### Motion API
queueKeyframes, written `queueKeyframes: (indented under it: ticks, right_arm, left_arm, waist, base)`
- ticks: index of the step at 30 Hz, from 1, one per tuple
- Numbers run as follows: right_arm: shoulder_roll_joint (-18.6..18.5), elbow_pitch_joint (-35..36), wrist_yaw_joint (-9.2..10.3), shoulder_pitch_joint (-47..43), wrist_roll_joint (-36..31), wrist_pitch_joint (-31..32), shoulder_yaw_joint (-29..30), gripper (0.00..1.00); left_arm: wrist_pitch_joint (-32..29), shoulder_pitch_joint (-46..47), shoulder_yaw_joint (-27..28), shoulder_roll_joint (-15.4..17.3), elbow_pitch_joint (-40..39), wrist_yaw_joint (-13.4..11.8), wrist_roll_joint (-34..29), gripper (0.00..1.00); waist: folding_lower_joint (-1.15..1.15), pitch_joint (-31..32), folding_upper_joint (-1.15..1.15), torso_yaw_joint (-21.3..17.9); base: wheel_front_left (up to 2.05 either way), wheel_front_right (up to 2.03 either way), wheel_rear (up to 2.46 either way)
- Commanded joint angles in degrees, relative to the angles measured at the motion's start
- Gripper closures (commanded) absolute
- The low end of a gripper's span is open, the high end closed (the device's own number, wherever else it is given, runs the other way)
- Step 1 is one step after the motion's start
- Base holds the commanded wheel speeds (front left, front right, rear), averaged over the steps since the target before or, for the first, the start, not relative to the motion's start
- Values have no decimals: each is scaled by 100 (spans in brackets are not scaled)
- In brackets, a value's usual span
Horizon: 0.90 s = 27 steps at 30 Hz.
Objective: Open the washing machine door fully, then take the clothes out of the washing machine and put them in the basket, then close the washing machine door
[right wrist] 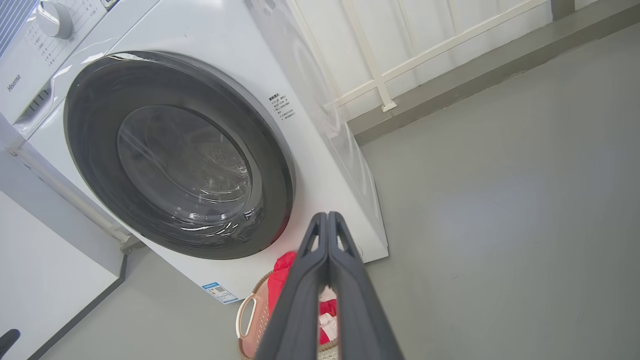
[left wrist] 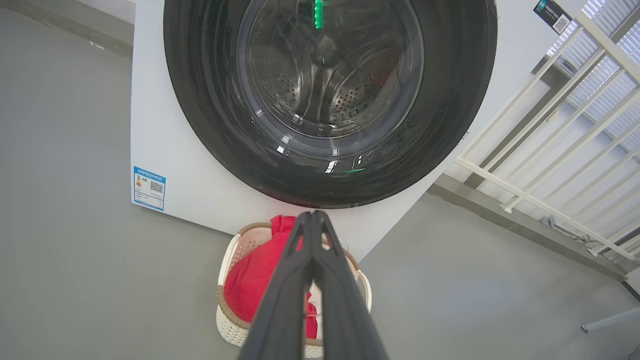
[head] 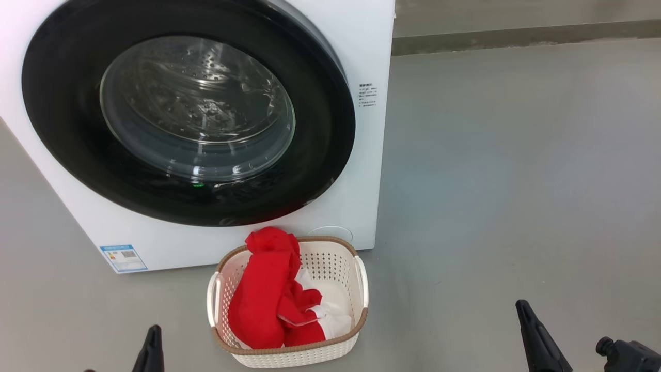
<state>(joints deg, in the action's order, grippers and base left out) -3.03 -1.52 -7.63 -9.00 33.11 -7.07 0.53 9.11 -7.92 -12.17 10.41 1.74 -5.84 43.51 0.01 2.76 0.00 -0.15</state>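
Just before the washing machine (head: 361, 181) sits the basket (head: 289, 352), white railing (left wrist: 500, 184) nearby

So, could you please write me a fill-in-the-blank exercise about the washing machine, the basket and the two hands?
1. The washing machine door is ____.
2. The clothes in the basket are mostly ____.
3. The basket stands on the floor in ____ of the washing machine.
4. The left hand and the right hand are both shut and hold ____.
Missing words: closed; red; front; nothing.
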Motion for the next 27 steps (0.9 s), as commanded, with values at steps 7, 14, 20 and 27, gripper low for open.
queueKeyframes:
  ticks: [7,14,20,27]
  right_arm:
    - [-85,6,5,330,618,89,-1,100]
    - [-100,-100,6,430,1102,173,18,100]
    - [-111,-192,6,516,1515,246,37,100]
    - [-121,-299,7,616,1996,334,62,100]
  left_arm:
    - [-113,348,247,4,1,148,506,100]
    - [-219,436,363,-44,103,250,902,100]
    - [-311,513,465,-87,193,338,1241,100]
    - [-421,604,587,-139,298,441,1635,100]
  waist:
    - [-1,-24,0,1]
    - [-1,-48,0,3]
    - [-1,-68,0,4]
    - [-1,-91,0,5]
  base:
    - [0,0,0]
    - [0,0,0]
    - [0,0,0]
    - [0,0,0]
